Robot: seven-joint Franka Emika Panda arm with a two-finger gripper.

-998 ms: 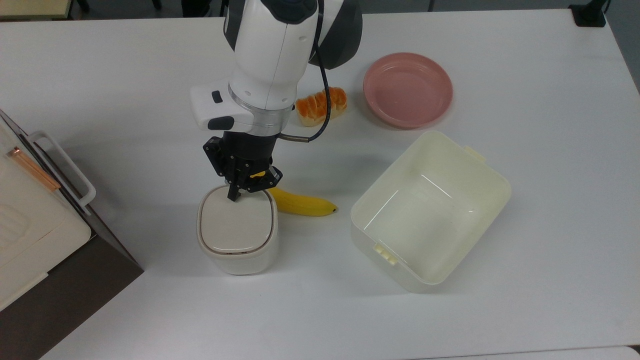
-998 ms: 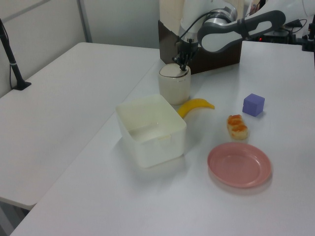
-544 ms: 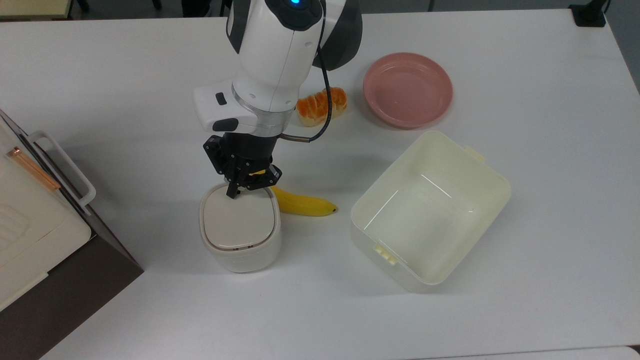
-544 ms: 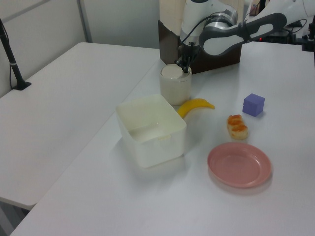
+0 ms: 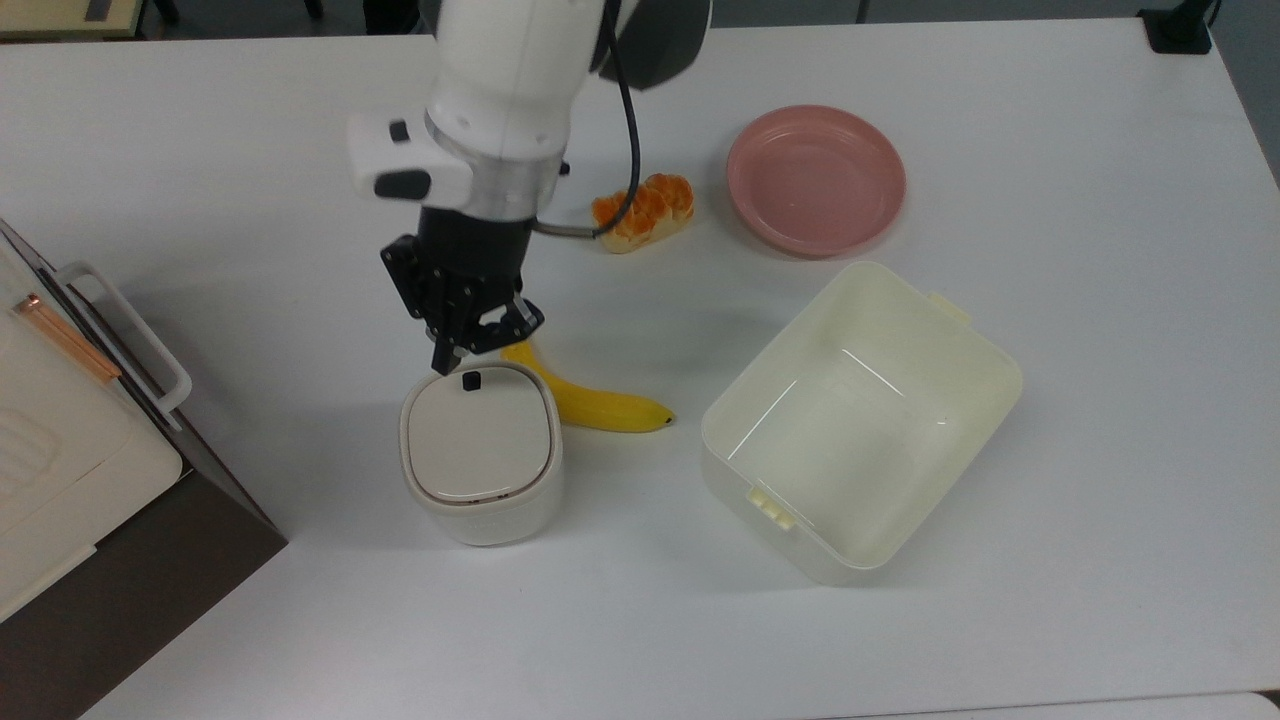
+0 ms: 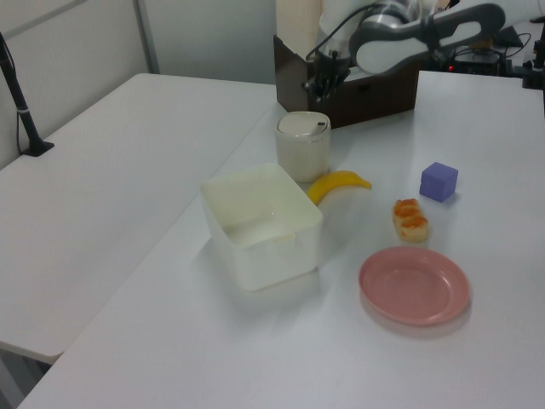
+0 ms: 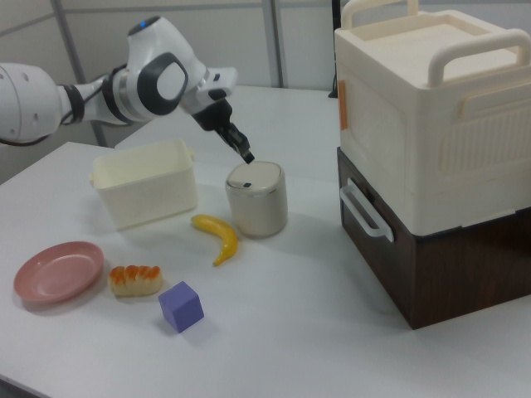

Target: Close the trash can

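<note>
The arm is angled down over the lidded trash can (image 5: 480, 452); the gripper (image 5: 447, 357), fingers pressed together, is held just above its rim, holding nothing.

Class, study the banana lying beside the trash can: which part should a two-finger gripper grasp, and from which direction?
Probably the banana near one end, from straight above, jaws across its narrow width. It lies flat with its curve on the table, and the trash can crowds its middle, so the ends leave more room.

No text, label or number seems readable on anything in these views.
</note>
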